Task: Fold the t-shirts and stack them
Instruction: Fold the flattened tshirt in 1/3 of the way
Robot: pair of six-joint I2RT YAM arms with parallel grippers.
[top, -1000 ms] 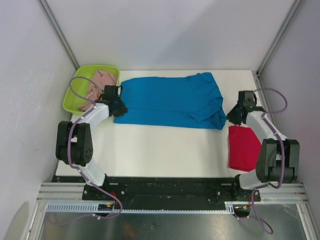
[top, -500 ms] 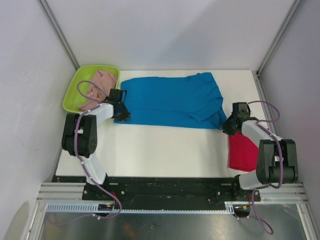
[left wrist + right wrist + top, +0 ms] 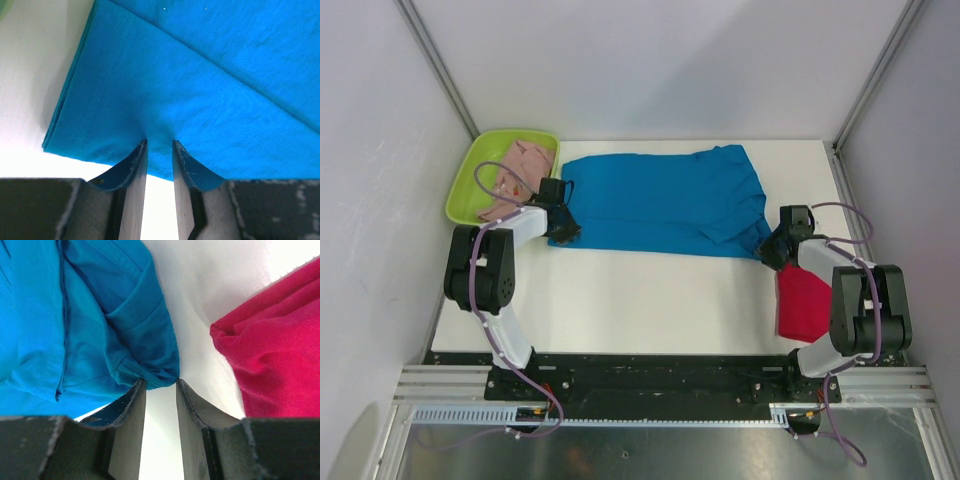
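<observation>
The blue t-shirt [image 3: 660,200] lies spread flat across the back of the table. My left gripper [image 3: 563,228] stands at its near left corner. In the left wrist view the shirt's hem [image 3: 200,75] dips between the fingertips of the left gripper [image 3: 160,142], whose jaws are apart. My right gripper [image 3: 772,252] is at the shirt's near right corner. There the bunched blue sleeve [image 3: 75,330] touches the tips of the right gripper [image 3: 160,381], also open. A folded red t-shirt [image 3: 805,300] [image 3: 275,355] lies just right of it. The pink t-shirt [image 3: 515,170] sits in the tray.
A lime-green tray [image 3: 460,195] stands at the back left corner, beside the left arm. Aluminium posts and white walls close in the table on both sides. White tabletop [image 3: 650,300] stretches between the blue shirt and the arm bases.
The right gripper has moved forward and left to the shirt's near right corner, and its jaws have widened. The left gripper shifted slightly right along the hem early on, then held still.
</observation>
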